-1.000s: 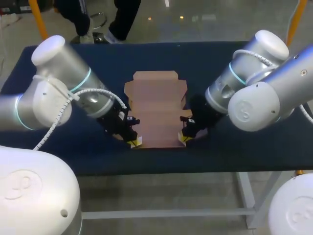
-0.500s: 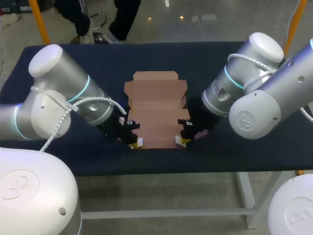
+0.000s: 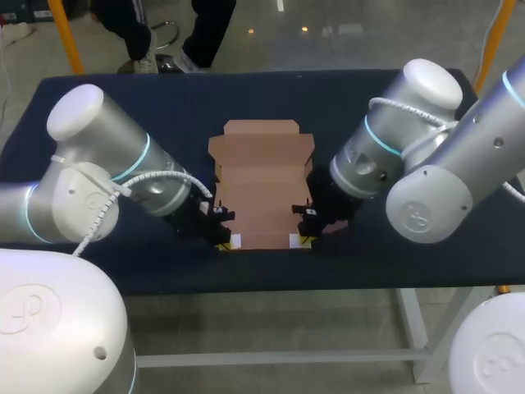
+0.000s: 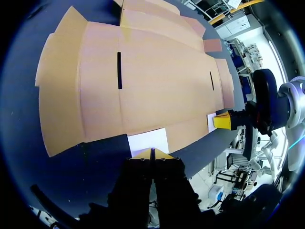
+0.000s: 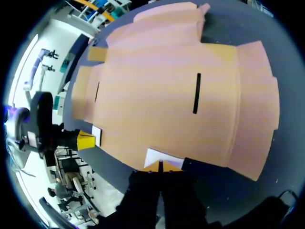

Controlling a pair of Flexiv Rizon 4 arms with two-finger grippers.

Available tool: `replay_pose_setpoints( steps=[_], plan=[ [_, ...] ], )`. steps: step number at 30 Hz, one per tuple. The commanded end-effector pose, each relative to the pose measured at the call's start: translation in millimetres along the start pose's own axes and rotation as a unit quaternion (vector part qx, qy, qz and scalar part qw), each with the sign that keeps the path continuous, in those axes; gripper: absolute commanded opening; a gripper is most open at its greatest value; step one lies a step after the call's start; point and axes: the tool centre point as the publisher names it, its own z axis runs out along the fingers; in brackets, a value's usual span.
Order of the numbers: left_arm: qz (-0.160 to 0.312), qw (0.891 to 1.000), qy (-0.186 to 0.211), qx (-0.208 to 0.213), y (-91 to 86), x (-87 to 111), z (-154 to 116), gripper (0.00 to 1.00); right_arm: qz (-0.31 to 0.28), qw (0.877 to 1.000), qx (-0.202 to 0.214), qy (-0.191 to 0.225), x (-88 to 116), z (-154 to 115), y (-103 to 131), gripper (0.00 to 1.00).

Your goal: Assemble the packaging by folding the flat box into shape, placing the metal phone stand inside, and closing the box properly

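A flat brown cardboard box (image 3: 264,185) lies unfolded in the middle of the dark blue table (image 3: 98,107). My left gripper (image 3: 223,240) is shut, low at the box's near left corner. In the left wrist view its closed yellow tips (image 4: 152,153) touch the edge of a small white tab (image 4: 147,141) on the box (image 4: 143,81). My right gripper (image 3: 305,239) is shut at the near right corner. Its tips (image 5: 159,164) meet a second white tab (image 5: 159,156) on the box (image 5: 167,95). I cannot tell whether either tab is pinched. No metal phone stand is in view.
The table's front edge (image 3: 271,287) runs a little nearer to me than both grippers. Bare blue cloth lies to the left, right and far side of the box. Each wrist view shows the other arm's gripper, the right one (image 4: 222,120) and the left one (image 5: 86,141), at the opposite corner.
Both grippers have stayed almost still at the box's near corners, and both arms have swung slightly. The box has stayed flat in place.
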Motion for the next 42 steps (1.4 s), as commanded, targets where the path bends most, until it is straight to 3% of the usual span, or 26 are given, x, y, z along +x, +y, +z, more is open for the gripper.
replay_pose_setpoints(
  steps=[1,8,11,22,34,36,38,41,42],
  plan=[
    [-0.003,1.000,-0.012,-0.004,-6.4,0.8,14,0.00,0.000,1.000,-0.008,-0.013,1,13,-3,0.00],
    [-0.012,1.000,-0.017,-0.010,-9.0,-3.8,21,0.00,0.009,1.000,-0.003,-0.014,-6,19,-4,0.00],
    [-0.011,1.000,-0.017,-0.010,-7.5,-2.0,16,0.00,0.015,1.000,-0.006,-0.005,-7,10,-4,0.00],
    [-0.012,1.000,0.003,-0.015,-16.0,2.1,-30,0.00,0.020,0.997,-0.023,0.076,-14,-44,6,0.00],
    [-0.017,0.999,0.046,-0.020,-36.5,-7.9,-75,0.01,0.024,0.992,-0.031,0.119,-22,-77,16,0.00],
    [-0.018,0.998,0.050,-0.021,-39.7,-10.0,-79,0.35,0.024,0.991,-0.029,0.132,-25,-82,18,0.00],
    [-0.021,0.998,0.052,-0.020,-43.3,-12.5,-84,0.51,0.028,0.989,-0.031,0.143,-30,-87,20,0.00],
    [-0.025,0.998,0.057,-0.017,-47.7,-16.6,-91,0.78,0.033,0.986,-0.032,0.159,-37,-96,24,0.20],
    [-0.025,0.998,0.058,-0.017,-48.8,-17.6,-93,0.92,0.033,0.986,-0.033,0.162,-39,-99,25,0.29]
  ],
)
